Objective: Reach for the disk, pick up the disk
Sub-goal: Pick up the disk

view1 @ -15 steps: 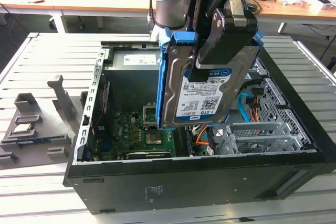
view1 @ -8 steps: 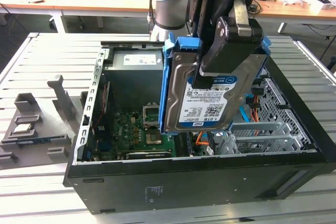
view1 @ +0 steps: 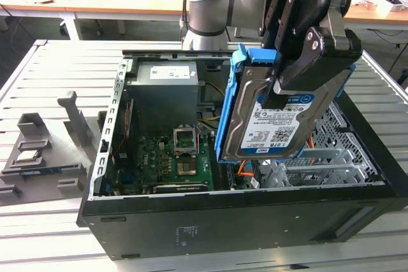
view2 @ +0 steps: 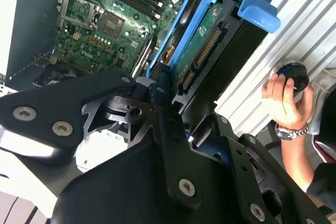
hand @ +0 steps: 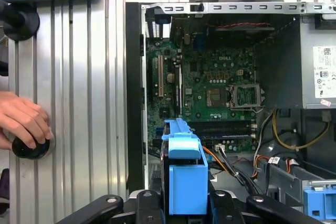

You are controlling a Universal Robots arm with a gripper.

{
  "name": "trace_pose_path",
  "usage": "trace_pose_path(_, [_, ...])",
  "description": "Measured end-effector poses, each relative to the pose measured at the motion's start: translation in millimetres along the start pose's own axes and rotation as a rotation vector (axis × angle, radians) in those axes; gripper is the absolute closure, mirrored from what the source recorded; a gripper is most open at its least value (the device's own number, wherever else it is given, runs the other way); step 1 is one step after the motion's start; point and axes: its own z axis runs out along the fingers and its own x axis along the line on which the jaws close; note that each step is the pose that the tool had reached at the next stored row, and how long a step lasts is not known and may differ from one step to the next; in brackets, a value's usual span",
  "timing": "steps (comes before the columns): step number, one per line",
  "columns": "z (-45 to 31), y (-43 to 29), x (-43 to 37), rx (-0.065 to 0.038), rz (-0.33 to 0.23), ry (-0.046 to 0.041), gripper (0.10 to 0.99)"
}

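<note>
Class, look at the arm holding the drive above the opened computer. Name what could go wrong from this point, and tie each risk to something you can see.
1. The pincer grips the disk by its upper part, tilted, above the open case; a slip could drop it onto the motherboard.
2. Orange cables run just beneath the disk; they might snag it.
3. A person's hand rests on a black knob beside the case, near where the arm may swing.
</note>
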Motion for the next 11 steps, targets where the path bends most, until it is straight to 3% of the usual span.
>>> trace_pose_path(8, [11.4, -19.2, -3.4, -0.009, 0.000, 0.0017, 0.722])
trace_pose_path(11, [15.2, -32.0, -10.4, -0.015, 0.000, 0.0029, 0.722])
